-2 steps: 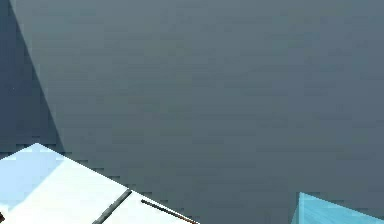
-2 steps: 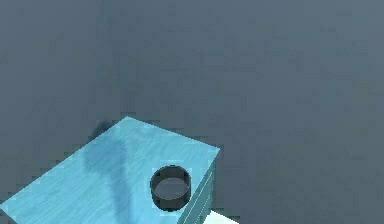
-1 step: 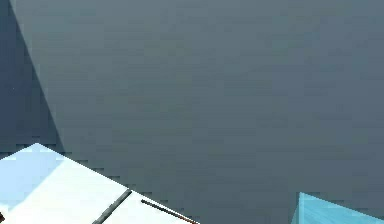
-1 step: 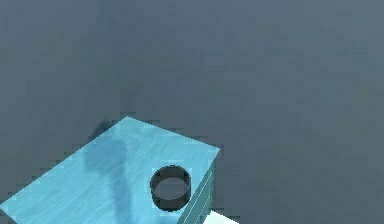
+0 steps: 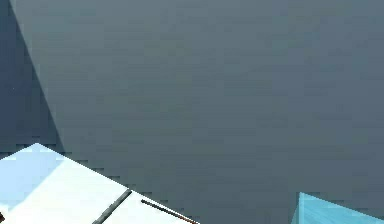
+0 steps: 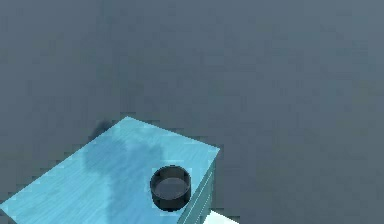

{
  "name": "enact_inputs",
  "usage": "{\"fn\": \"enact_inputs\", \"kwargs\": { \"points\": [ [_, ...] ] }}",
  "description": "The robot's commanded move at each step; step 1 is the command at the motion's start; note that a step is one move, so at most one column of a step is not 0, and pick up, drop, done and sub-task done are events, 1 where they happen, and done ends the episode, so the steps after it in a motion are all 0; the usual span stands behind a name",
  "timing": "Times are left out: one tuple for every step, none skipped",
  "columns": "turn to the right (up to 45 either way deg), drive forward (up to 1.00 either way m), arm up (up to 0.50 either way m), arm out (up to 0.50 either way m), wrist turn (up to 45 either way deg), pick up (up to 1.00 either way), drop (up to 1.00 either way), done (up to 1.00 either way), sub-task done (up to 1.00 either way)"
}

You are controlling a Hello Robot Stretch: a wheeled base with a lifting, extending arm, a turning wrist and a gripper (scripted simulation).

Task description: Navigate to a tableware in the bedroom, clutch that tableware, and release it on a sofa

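So, target: dark round open-topped cup-like vessel [image 6: 171, 187] sits on light teal box-shaped tabletop [image 6: 128, 142], close to an edge | jaws: can't tell their state, or where the vessel is from them | risk: a sloppy reach probably nudges it off that edge

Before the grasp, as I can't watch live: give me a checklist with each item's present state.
1. Tableware in sight: dark round cup on the teal stand, ok.
2. Cup upright, mouth up: ok.
3. Cup well in from the stand's edge: not ok, it sits near the edge.
4. Gripper lined up with the cup: cannot tell.
5. Wall ahead leaves room to drive forward: cannot tell.
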Motion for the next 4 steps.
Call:
{"fn": "enact_inputs", "kwargs": {
  "points": [
    [0.0,0.00,0.00,0.18,0.0,0.00,0.00,0.00,0.00],
    [0.0,0.00,0.00,0.00,45.0,0.00,0.00,0.00,0.00],
    [0.0,0.00,0.00,0.00,45.0,0.00,0.00,0.00,0.00],
    [0.0,0.00,0.00,0.00,45.0,0.00,0.00,0.00,0.00]
  ]
}}
